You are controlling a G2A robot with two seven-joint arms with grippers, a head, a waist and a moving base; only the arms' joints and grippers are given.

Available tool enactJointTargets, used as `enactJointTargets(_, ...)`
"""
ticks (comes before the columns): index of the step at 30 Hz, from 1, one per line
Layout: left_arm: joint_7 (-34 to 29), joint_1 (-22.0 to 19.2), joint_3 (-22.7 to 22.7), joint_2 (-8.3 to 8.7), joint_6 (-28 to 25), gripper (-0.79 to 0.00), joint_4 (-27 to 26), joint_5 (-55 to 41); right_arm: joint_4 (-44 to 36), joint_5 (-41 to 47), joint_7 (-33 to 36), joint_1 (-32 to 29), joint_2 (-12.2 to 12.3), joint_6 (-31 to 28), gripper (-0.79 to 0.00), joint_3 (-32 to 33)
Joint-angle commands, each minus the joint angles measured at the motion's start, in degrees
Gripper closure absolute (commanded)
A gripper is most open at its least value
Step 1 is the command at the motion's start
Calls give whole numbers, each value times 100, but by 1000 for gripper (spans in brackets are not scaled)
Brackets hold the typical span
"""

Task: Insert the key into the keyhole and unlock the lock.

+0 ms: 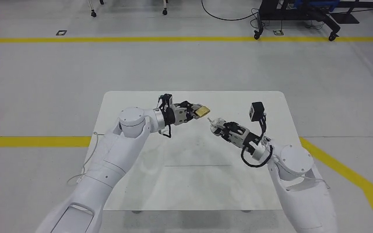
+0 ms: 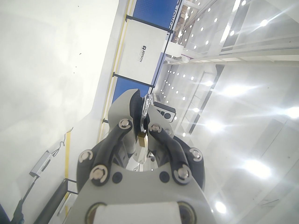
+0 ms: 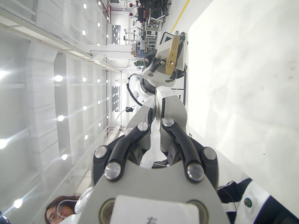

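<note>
Lining up key and lock above the counter (image 1: 192, 186); insertion not yet made.
Left gripper (image 1: 196, 111) clamps the brass lock (image 1: 203, 110) at frame centre. Right gripper (image 1: 213, 123), pinched narrow just lower right of it, seems to hold the key (image 1: 210, 120), which is barely discernible. Next, its tip must meet the keyhole (image 3: 171, 63).

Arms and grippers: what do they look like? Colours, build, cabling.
Both arms are glossy white rounded shells: left arm, right arm. The left gripper and right gripper match: pale grey fingers, black linkage bars with silver pivot pins, grey base plate. A black cable loops at the right wrist.
</note>
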Motion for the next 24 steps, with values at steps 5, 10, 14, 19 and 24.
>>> enactJointTargets(5, 45, 32, -39, 9, -39, 0, -90, 55, 155, 4, -124, 79, 4, 80, 0, -35)
enactJointTargets(10, 80, 70, -31, 6, -154, 0, -136, 132, 247, 360, -135, 93, -5, 96, 0, -5)
enactJointTargets(14, 86, 79, -12, 2, -258, 0, -169, 212, 401, 625, -64, 127, -14, 109, 0, -44)
enactJointTargets(19, 92, 73, 3, 1, -316, 0, -196, 325, 492, 719, -112, 155, -17, 59, 0, -97)
enactJointTargets(24, 66, 93, -19, 1, -374, 0, -187, 335, 493, 758, -190, 128, -7, -9, 0, -48)
